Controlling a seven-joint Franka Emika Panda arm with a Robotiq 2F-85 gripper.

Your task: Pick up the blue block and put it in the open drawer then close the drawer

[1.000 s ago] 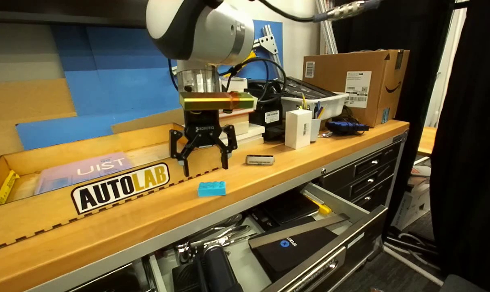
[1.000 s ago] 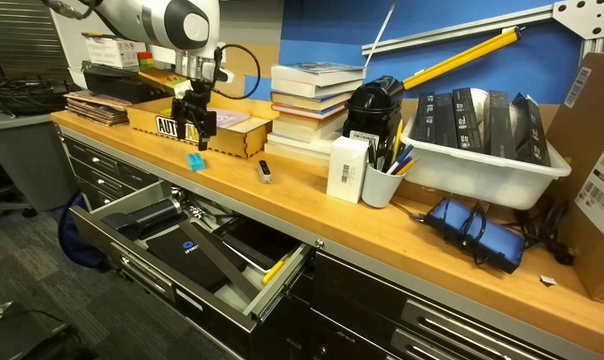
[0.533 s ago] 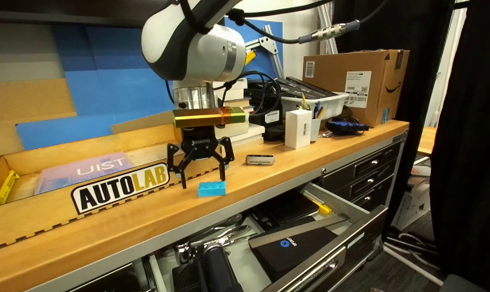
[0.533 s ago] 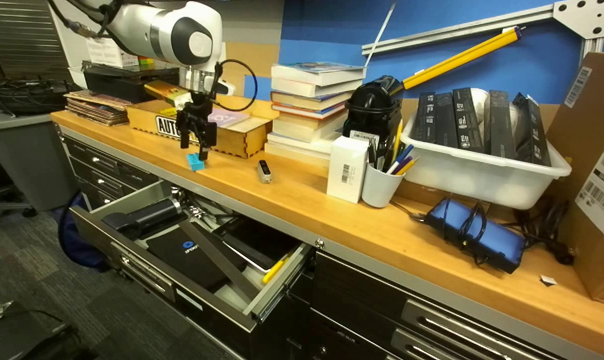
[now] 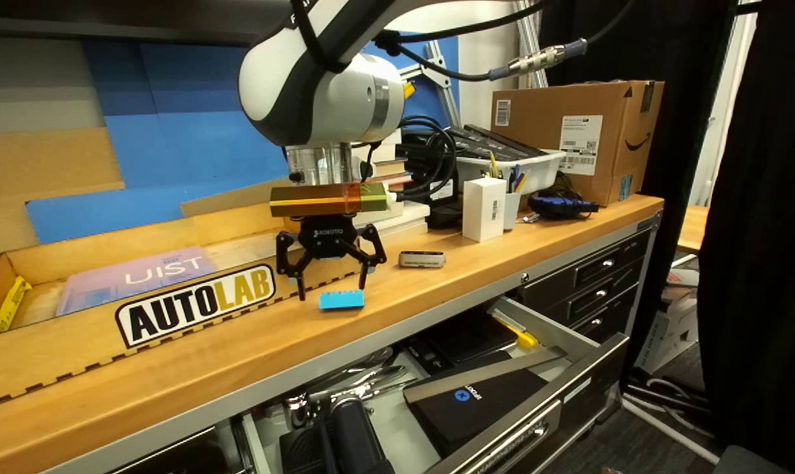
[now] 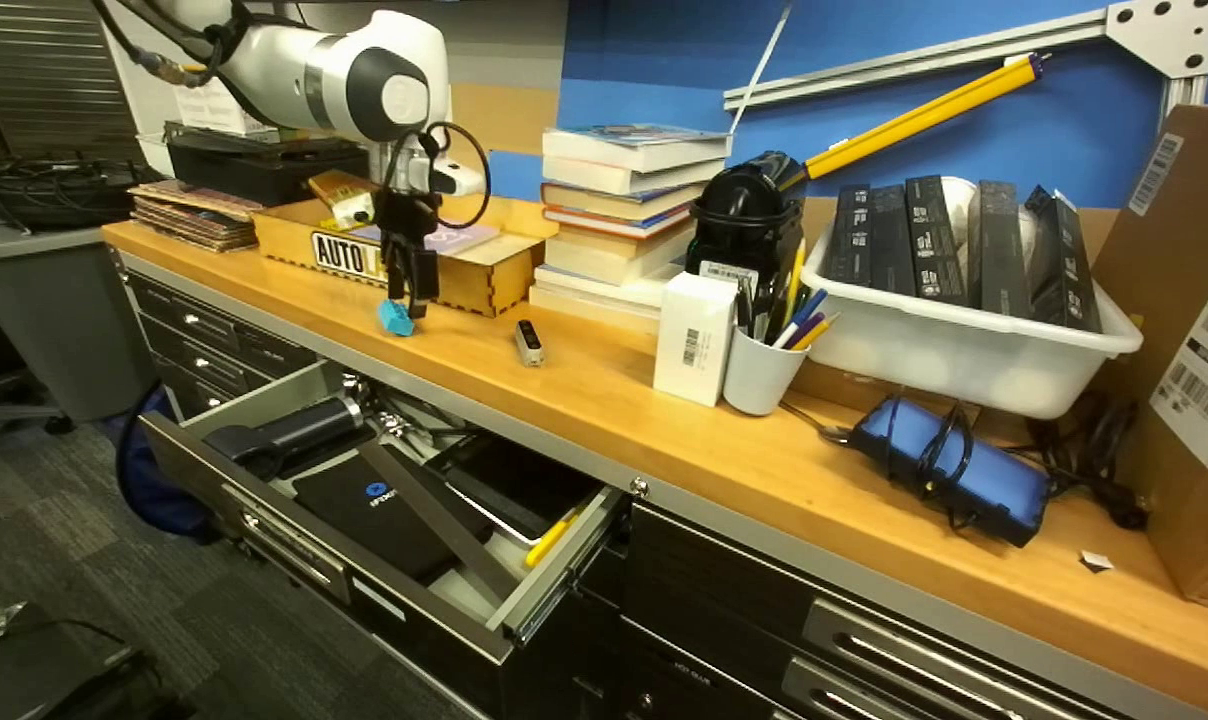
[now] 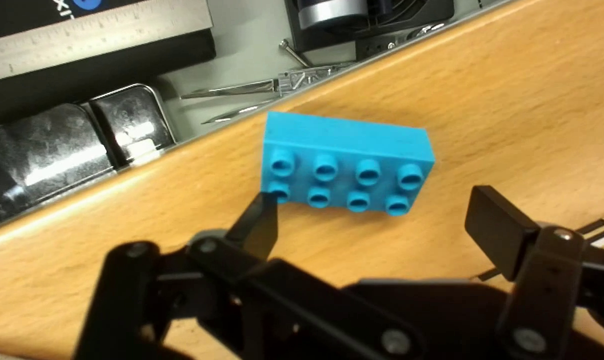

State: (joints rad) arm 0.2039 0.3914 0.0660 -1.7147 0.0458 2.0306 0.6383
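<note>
The blue block (image 5: pixel 341 301) is on the wooden worktop near its front edge. It looks slightly tilted, its studs facing the gripper in the wrist view (image 7: pixel 342 160). It also shows in an exterior view (image 6: pixel 396 318). My gripper (image 5: pixel 332 291) is open, low over the worktop at the block's far side. In the wrist view the gripper (image 7: pixel 374 215) has its left finger (image 7: pixel 259 220) overlapping a corner of the block; whether they touch I cannot tell. The right finger (image 7: pixel 502 230) is apart from it. The drawer (image 6: pixel 444 650) stands open below the worktop.
A small grey device (image 5: pixel 422 259) lies on the worktop beside the gripper. A wooden AUTOLAB box (image 5: pixel 193 309) stands behind. Books (image 6: pixel 634 190), a white box (image 6: pixel 696 340) and a pen cup (image 6: pixel 759 375) stand farther along. A ruler (image 6: pixel 439 520) and dark items lie in the drawer.
My open gripper has come down beside the block, then shifted slightly in the last half second. The block has moved a little away from the worktop's front edge and tilted. The drawer is unchanged.
</note>
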